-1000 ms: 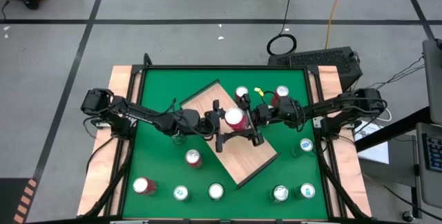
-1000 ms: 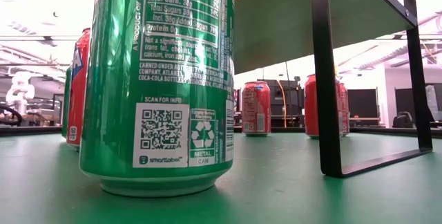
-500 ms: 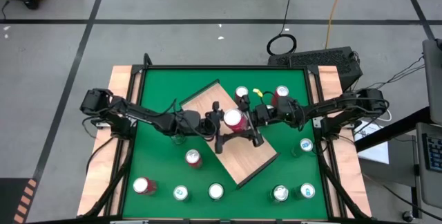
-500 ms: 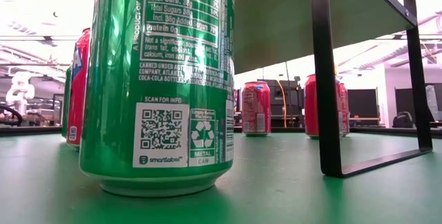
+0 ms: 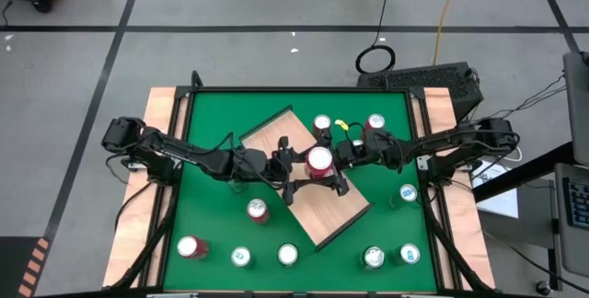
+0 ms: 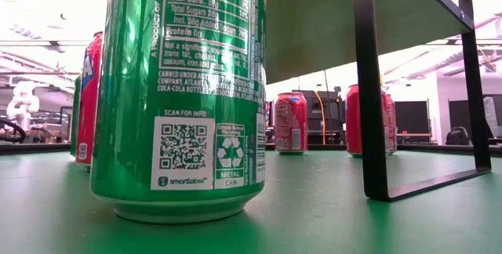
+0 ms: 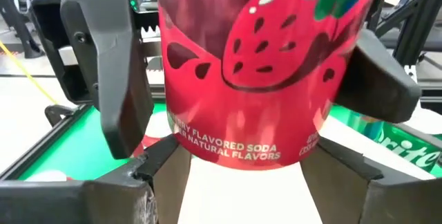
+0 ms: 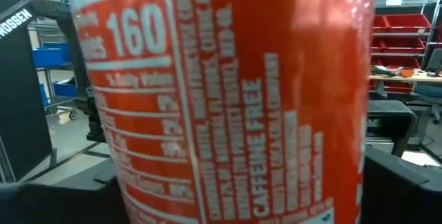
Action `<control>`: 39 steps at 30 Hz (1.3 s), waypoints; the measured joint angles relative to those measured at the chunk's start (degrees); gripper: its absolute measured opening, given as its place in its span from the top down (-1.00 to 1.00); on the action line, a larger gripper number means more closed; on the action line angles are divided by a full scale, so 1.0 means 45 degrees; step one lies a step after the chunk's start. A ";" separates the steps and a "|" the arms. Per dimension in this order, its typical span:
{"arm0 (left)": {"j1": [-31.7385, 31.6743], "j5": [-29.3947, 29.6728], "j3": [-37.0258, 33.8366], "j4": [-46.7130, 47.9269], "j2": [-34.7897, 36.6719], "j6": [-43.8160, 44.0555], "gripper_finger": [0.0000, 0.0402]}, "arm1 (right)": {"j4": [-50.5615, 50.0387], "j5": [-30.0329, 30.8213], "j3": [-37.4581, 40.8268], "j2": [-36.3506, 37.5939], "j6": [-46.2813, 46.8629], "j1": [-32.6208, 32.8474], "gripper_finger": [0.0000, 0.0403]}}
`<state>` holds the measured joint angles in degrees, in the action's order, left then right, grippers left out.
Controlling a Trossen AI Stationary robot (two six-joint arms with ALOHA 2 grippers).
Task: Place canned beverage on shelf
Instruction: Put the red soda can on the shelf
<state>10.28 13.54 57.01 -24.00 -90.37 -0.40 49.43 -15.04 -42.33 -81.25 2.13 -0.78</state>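
A red strawberry soda can point(image 5: 318, 160) stands upright over the middle of the light wood shelf point(image 5: 272, 132), between my two grippers. My left gripper point(image 5: 302, 164) reaches in from the table's left and is shut on the can, which fills the left wrist view point(image 7: 269, 79). My right gripper point(image 5: 337, 158) reaches in from the right, open, with a finger on either side of the same can point(image 8: 235, 99). I cannot tell whether it touches the can. The shelf's underside point(image 6: 329, 27) shows in the low view. My left gripper pinches the can's lower wall point(image 7: 174, 124) between its two fingers point(image 7: 110, 86), one on each side. The fingers come level from the table's left. The can is upright, with its base just over the shelf top. Whether the base rests on the shelf, I cannot tell.
Several cans stand along the table's near edge point(image 5: 288, 255), one red can point(image 5: 258, 210) near the shelf, and two cans point(image 5: 375, 123) behind it. A green can point(image 6: 184, 89) stands close before the low camera, beside the shelf's dark leg point(image 6: 369, 89).
My left gripper has moved a little toward the table's left edge, while the top of the red can has shifted a little to the right. The can stays upright and now sits closer between my right gripper's fingers.
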 joint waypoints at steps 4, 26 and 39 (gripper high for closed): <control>-0.0004 0.0005 0.0019 0.0382 0.0000 0.0033 -0.25 | -0.0015 0.0013 0.0000 0.0012 -0.0018 0.0000 -0.75; 0.0348 0.0605 -0.0005 0.2465 0.0659 0.0349 -0.25 | -0.0615 -0.0013 0.0000 0.0049 -0.0256 0.0000 -0.75; 0.0418 0.1309 -0.0015 0.3392 0.0539 0.0688 -0.25 | -0.1056 -0.0008 -0.0010 0.0049 -0.0356 0.0019 -0.75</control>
<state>12.16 19.43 56.95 -8.74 -87.94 2.70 44.68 -15.07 -42.37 -81.03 0.52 -0.69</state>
